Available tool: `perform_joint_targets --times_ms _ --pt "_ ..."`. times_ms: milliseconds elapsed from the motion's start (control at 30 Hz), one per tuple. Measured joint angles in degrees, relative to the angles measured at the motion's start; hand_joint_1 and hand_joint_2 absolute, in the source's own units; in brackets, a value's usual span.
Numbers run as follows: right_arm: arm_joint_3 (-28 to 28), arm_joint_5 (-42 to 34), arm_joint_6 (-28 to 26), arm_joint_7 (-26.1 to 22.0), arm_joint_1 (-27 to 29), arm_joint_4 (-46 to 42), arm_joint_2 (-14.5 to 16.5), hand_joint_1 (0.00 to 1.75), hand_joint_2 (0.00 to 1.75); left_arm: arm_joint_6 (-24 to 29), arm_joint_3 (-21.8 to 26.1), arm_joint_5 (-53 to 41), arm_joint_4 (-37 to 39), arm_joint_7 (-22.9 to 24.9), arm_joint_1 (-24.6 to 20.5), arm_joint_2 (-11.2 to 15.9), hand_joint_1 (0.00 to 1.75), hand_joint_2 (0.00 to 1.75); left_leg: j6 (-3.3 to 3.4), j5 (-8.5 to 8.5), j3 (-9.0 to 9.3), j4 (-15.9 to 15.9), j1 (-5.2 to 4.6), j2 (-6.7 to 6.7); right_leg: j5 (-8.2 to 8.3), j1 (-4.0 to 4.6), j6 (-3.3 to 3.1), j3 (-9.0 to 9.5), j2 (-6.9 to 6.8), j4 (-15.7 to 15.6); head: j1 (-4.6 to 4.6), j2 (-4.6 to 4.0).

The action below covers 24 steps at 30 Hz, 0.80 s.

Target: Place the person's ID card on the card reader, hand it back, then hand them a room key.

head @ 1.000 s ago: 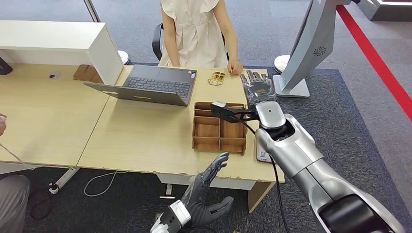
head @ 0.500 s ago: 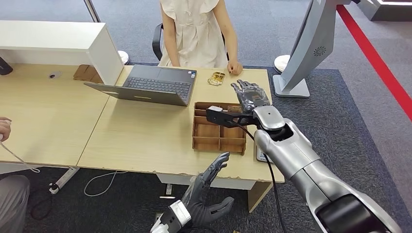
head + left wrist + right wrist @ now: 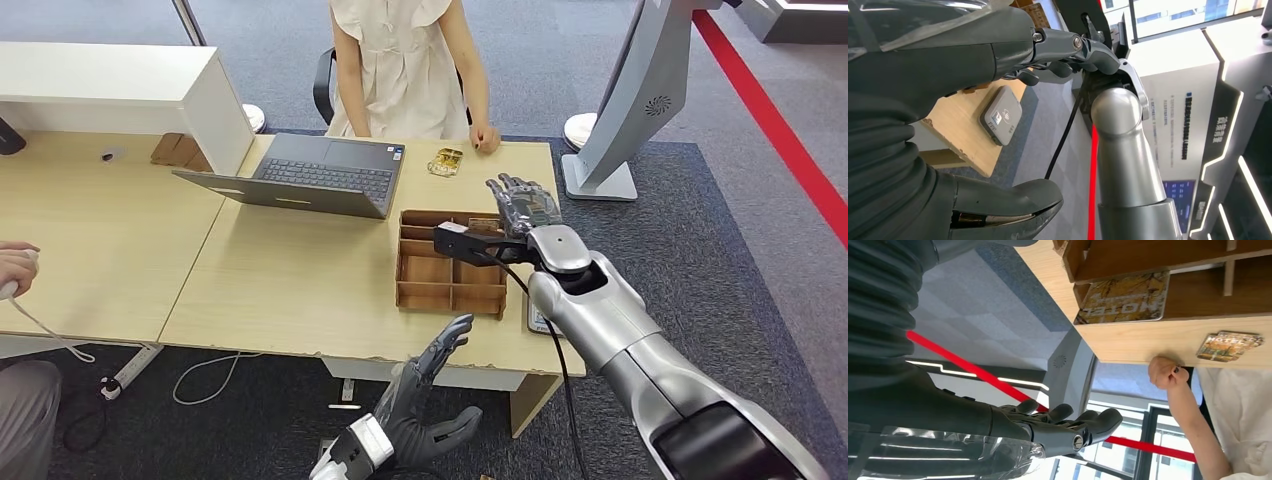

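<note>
My right hand hovers with fingers stretched out and apart over the far right corner of the wooden compartment tray, holding nothing. In the right wrist view a gold "HOTEL" key card lies in a tray compartment below the hand. More gold key cards lie on the table by the seated person's fist. The grey card reader sits at the table's near right corner, partly hidden under my right forearm. My left hand hangs empty below the table's front edge, fingers spread.
An open laptop stands left of the tray. A white shelf unit sits at the back left and a white kiosk stand right of the table. Another person's hand holds a cable at the left edge.
My right hand has come down a little over the tray's far right corner. The hand at the left edge has come further into view with its cable.
</note>
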Motion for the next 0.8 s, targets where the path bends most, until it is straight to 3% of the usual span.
perform_joint_targets --times_ms 467,800 --pt "0.0 1.9 -0.1 3.7 0.1 0.2 -2.5 0.0 1.75 -1.2 0.0 -1.3 0.0 0.1 0.1 0.0 0.0 1.75 0.0 0.0 -0.01 0.0 0.0 -0.01 0.0 0.0 0.0 0.0 0.0 0.0 -0.01 0.0" --pt "0.4 2.6 -0.5 2.4 0.0 0.5 -2.2 0.0 1.75 -1.4 0.0 -1.6 0.0 0.3 0.1 0.0 0.0 1.75 0.0 0.0 -0.03 0.0 0.0 -0.01 0.0 0.0 0.0 0.0 0.0 0.0 -0.01 0.0"
